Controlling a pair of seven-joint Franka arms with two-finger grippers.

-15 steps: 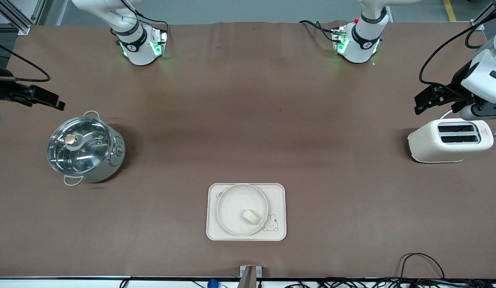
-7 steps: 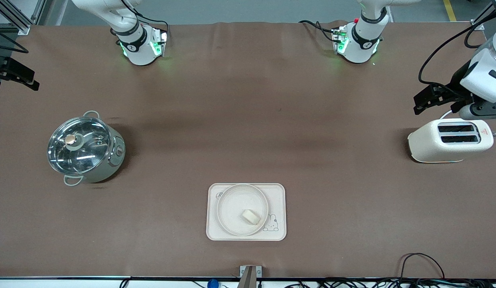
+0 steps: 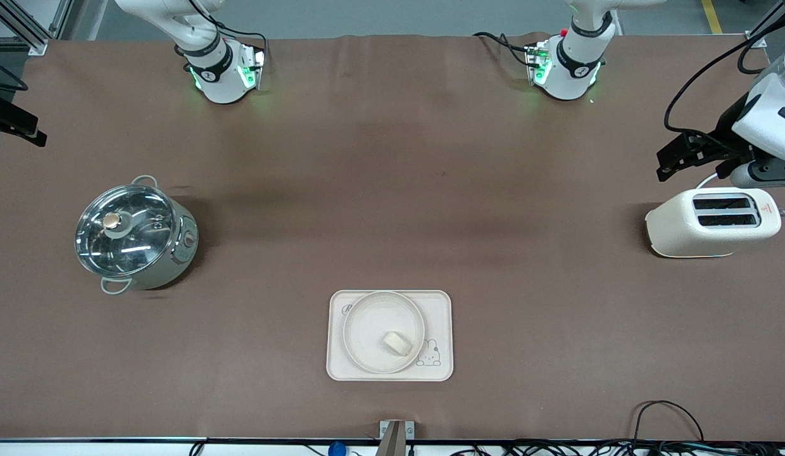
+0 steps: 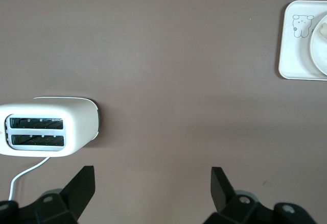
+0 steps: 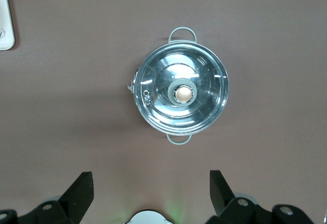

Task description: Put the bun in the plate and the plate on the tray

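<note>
The bun [image 3: 397,342] lies in the plate [image 3: 367,316], which sits on the tray [image 3: 438,310] near the front camera, so the task looks complete. Both hands hang empty with fingers spread wide: the left hand [image 4: 153,191] above the surface beside the toaster [image 3: 709,225], the right hand [image 5: 152,191] by the lidded pot [image 3: 136,237], apparently parked clear.

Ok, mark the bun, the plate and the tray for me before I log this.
bun [image 3: 397,342], front view, middle of its top.
plate [image 3: 367,320], front view, bare floor of the dish, away from the bun.
tray [image 3: 438,310], front view, bare corner beside the plate, above the rabbit drawing.
</note>
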